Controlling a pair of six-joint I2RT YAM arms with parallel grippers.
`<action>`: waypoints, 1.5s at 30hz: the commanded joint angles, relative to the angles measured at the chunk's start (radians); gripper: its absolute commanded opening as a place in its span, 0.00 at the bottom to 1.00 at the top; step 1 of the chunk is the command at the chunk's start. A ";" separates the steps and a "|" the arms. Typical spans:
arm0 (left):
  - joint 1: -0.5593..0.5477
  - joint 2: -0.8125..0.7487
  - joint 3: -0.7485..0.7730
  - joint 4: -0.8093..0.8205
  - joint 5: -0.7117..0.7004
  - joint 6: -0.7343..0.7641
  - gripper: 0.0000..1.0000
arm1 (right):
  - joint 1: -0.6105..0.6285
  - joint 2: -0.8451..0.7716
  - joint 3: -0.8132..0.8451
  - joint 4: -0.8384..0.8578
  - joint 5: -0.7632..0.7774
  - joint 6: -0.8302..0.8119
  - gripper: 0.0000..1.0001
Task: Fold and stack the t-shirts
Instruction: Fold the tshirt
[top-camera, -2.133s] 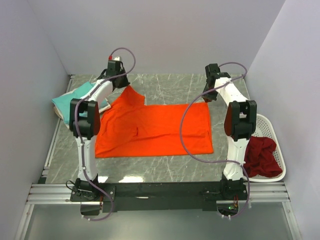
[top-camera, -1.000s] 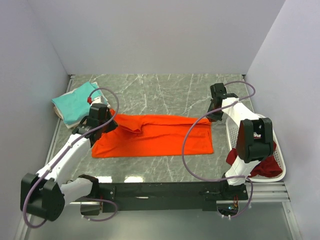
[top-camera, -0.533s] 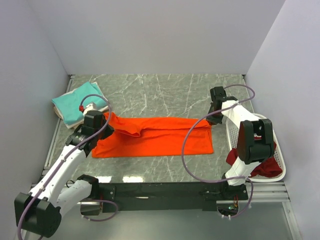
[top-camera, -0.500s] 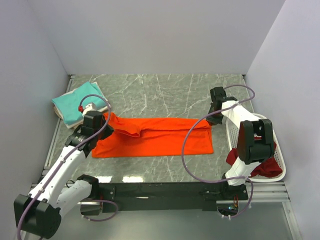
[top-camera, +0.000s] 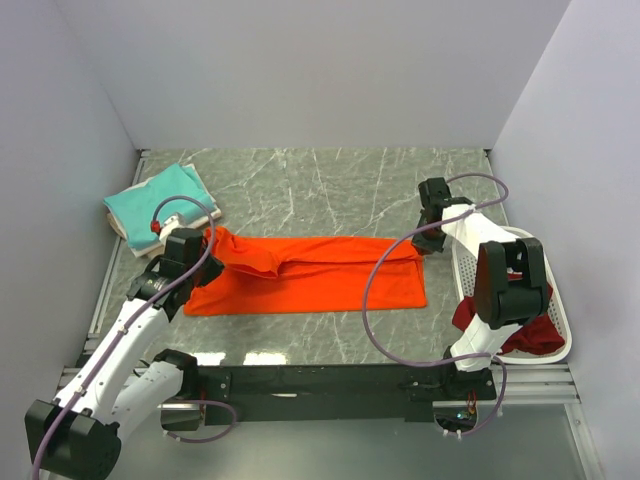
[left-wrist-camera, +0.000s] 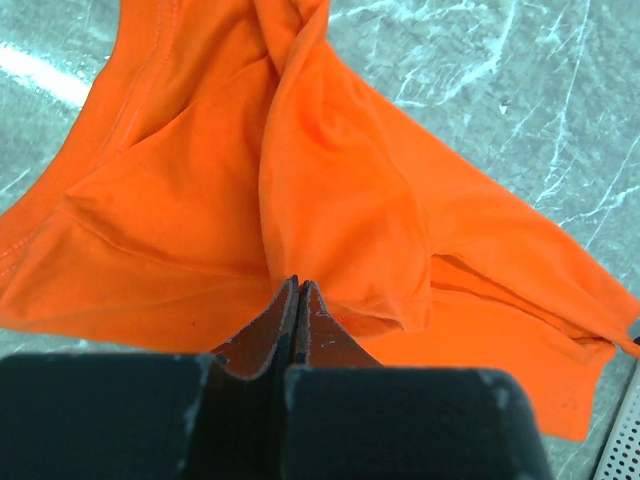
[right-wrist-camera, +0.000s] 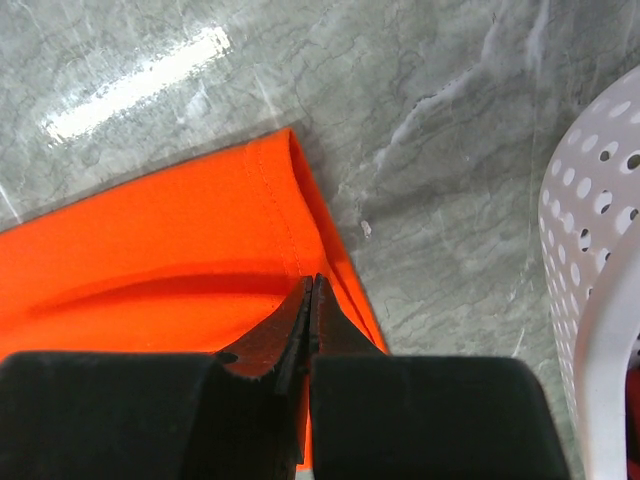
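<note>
At the middle of the marble table, the orange t-shirt lies folded into a long band. The left gripper pinches its bunched left end, and the right gripper pinches the right hem. A teal t-shirt lies folded far left, and a dark red t-shirt sits in the white basket

I see orange t-shirt folded into a long band, flat mid-table, left end bunched | teal t-shirt folded atop cream t-shirt, far left | dark red t-shirts crumpled, near right
</note>
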 joint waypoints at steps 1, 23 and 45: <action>0.001 -0.013 -0.003 -0.013 -0.024 -0.025 0.00 | 0.007 -0.046 -0.027 0.019 0.035 0.014 0.00; 0.006 -0.040 -0.092 0.000 0.080 -0.089 0.65 | 0.427 -0.118 0.114 -0.001 -0.051 0.086 0.41; 0.197 0.171 -0.247 0.257 0.256 0.001 0.54 | 0.780 0.351 0.447 0.161 -0.286 0.109 0.45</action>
